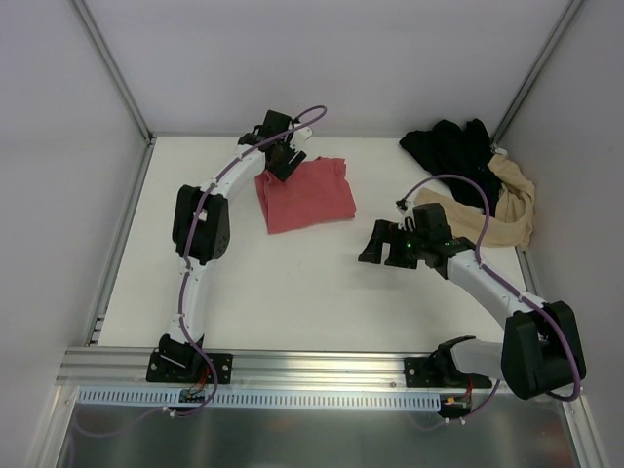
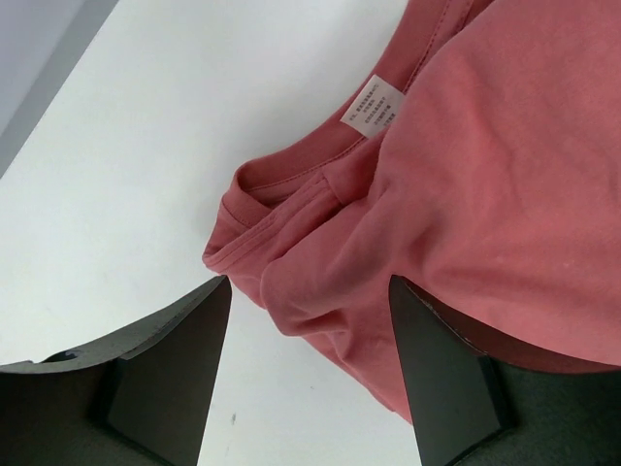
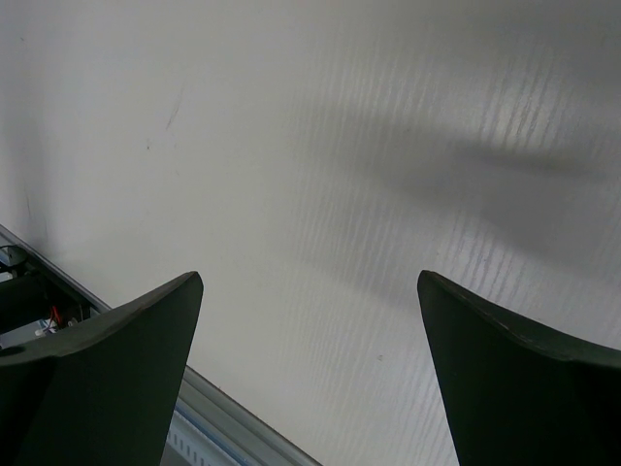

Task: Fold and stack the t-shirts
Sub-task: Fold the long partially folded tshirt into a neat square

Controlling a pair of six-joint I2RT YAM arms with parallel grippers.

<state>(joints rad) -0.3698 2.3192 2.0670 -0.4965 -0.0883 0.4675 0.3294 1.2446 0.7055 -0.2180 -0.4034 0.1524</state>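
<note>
**Top view.** We see the red shirt [image 1: 307,195] folded into a rough square, lying flat on the white table [image 1: 292,302] left of centre and toward the far edge. The left gripper [image 1: 283,168] hangs over the shirt's far left corner. The black shirt [image 1: 453,151] and the tan shirt [image 1: 507,210] lie crumpled in 1 heap at the far right corner, touching, with the black one farther back. The right gripper [image 1: 375,244] is near mid-table. It points left, well apart from the red shirt and just beside the heap.

**Left wrist view.** We look down past 2 dark fingers [image 2: 175,359] of the left gripper [image 2: 309,291], which are spread apart and grasp nothing. The red shirt [image 2: 485,194] fills the right and centre. Its collar fold and bunched edge lie in the gap between the fingertips and beyond it, and the right finger overlaps the cloth. We cannot tell whether that finger touches the cloth. A white label [image 2: 375,105] shows at the collar. Bare table [image 2: 146,146] lies to the left.

**Right wrist view.** We see the right gripper [image 3: 310,282] with its fingers [image 3: 107,369] spread wide and nothing between them. Only the table [image 3: 340,146] lies beyond, crossed by a soft shadow. A metal rail [image 3: 223,427] runs along the lower left.
</note>
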